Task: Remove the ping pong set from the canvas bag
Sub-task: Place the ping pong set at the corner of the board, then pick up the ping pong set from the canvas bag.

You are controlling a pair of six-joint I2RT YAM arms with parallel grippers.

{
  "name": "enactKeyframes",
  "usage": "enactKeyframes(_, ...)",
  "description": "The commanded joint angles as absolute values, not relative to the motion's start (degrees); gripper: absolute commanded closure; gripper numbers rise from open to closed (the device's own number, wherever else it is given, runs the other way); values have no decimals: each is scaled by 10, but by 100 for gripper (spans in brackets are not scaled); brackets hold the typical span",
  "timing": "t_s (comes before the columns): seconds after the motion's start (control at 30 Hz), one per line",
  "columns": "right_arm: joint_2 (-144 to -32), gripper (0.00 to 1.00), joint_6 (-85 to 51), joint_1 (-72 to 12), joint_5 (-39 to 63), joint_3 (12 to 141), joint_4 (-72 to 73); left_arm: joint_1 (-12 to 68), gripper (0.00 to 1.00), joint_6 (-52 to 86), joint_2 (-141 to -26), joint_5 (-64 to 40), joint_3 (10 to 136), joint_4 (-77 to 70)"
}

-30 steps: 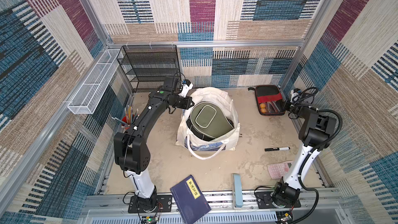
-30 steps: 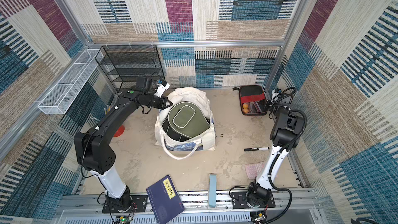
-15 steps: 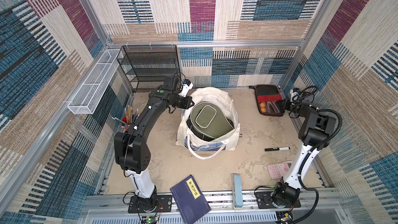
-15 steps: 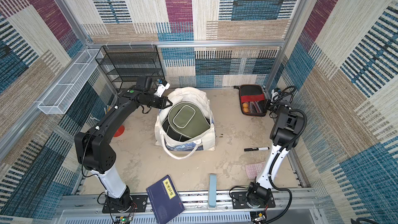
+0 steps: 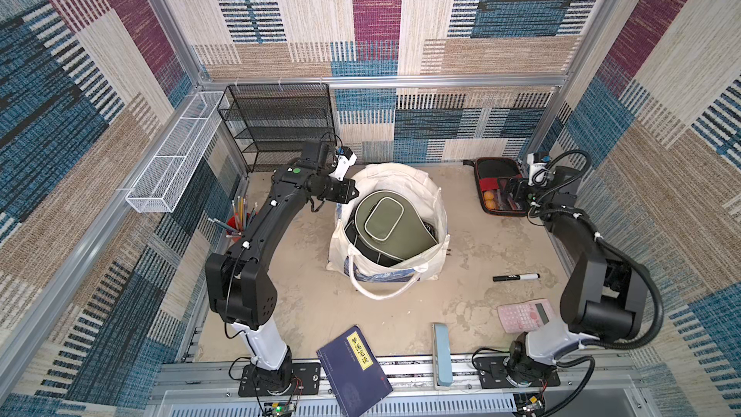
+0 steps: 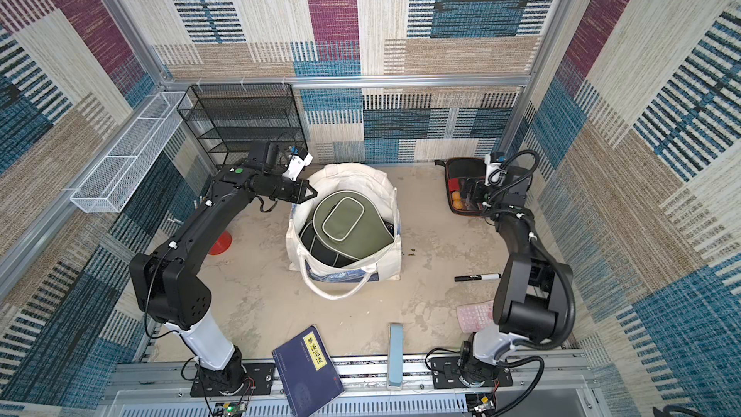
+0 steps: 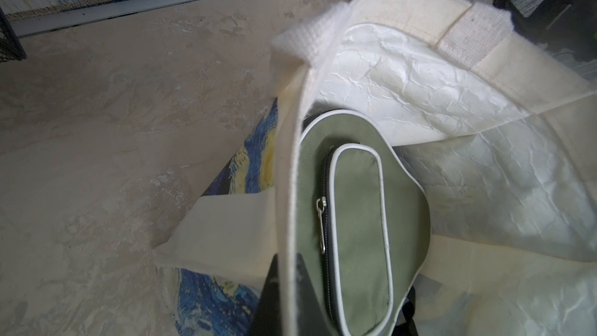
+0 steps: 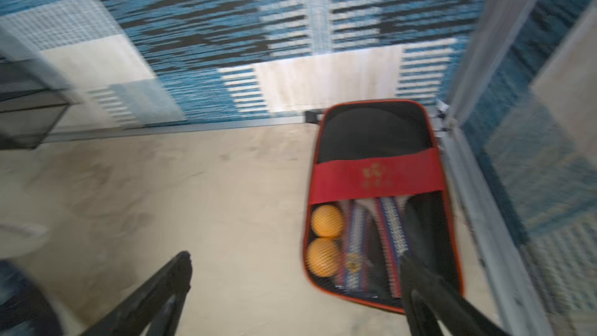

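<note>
The canvas bag (image 5: 401, 178) (image 6: 355, 178) stands open mid-table, its blue print low on the near side. An olive green paddle cover (image 5: 385, 220) (image 6: 345, 222) (image 7: 355, 221) lies on top inside it, over a black cover (image 5: 361, 244). My left gripper (image 5: 351, 191) (image 6: 310, 193) (image 7: 287, 260) is shut on the bag's rim (image 7: 287, 156) at its left side. The black oblong case with a red band (image 5: 497, 186) (image 6: 461, 188) (image 8: 378, 176) lies at the back right. My right gripper (image 5: 515, 192) (image 6: 475, 192) (image 8: 295, 258) is open above its near end and holds nothing.
A black wire rack (image 5: 280, 126) stands at the back left, with a white wire basket (image 5: 172, 154) on the left wall. A red pencil cup (image 5: 236, 222) sits behind my left arm. A black marker (image 5: 515, 276), pink calculator (image 5: 525, 314), blue book (image 5: 355, 371) and pale blue block (image 5: 441, 355) lie near the front.
My right gripper has opened over the black case, which lies on the table at the back right. My left arm and the bag have not moved.
</note>
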State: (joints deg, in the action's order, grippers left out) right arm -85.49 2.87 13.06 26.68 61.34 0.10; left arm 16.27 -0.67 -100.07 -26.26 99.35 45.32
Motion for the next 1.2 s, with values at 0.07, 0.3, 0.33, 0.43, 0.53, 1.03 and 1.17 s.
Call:
enactKeyframes(0.07, -737, 1, 25, 15, 303, 590, -11, 164, 100, -5, -989, -277, 1021, 441)
enactKeyframes(0.3, -659, 1, 55, -115, 299, 675, -137, 165, 100, -1, -974, -272, 1012, 395)
enactKeyframes(0.33, -660, 1, 59, -138, 297, 696, -156, 165, 100, 0, -972, -271, 1010, 389)
enactKeyframes(0.43, -680, 1, 65, -208, 283, 748, -209, 165, 100, 12, -967, -270, 1004, 366)
enactKeyframes(0.53, -713, 1, 43, -264, 271, 781, -239, 166, 100, 26, -966, -266, 1006, 353)
enactKeyframes(1.03, -815, 1, -130, -330, 110, 754, -244, 179, 100, 54, -927, -270, 908, 275)
enactKeyframes(1.17, -860, 1, -134, -329, 98, 795, -292, 179, 100, 65, -924, -280, 882, 247)
